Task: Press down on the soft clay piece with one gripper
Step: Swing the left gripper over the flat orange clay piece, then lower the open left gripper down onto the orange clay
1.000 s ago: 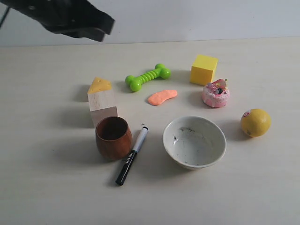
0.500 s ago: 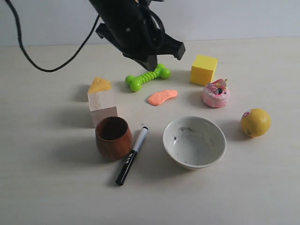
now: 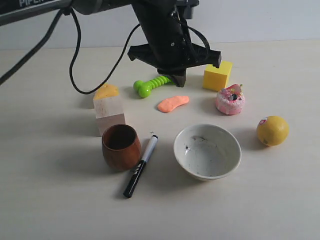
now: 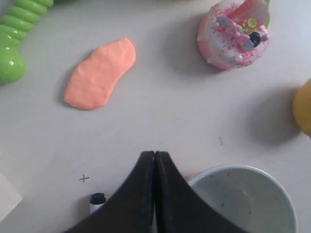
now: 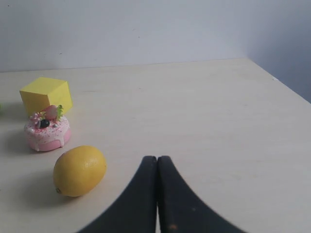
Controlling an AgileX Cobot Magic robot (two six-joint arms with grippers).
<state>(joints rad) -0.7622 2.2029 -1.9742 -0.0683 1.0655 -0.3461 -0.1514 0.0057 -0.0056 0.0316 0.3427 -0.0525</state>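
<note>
The soft clay piece [image 3: 173,103] is a flat orange-salmon blob lying on the table between the green bone and the white bowl. In the left wrist view the clay [image 4: 99,74] lies bare and untouched. My left gripper [image 3: 179,81] hangs above the table just behind the clay, over the bone's right end. Its jaws are pressed together with nothing between them, and the tip [image 4: 154,153] is apart from the clay. My right gripper [image 5: 157,158] is also shut and empty, well above the table near the lemon; it is outside the exterior view.
Around the clay stand a green ribbed bone [image 3: 152,84], a yellow cube [image 3: 217,74], a pink cake [image 3: 230,99], a lemon [image 3: 272,130], a white bowl [image 3: 181,142], a wooden cup [image 3: 121,146], a black marker [image 3: 141,165] and a wood block [image 3: 110,114] with a cheese wedge [image 3: 106,91] behind it.
The left arm has swung in from the upper left corner, moving right and down, and now hangs over the bone's right end just behind the clay. The objects have not moved.
</note>
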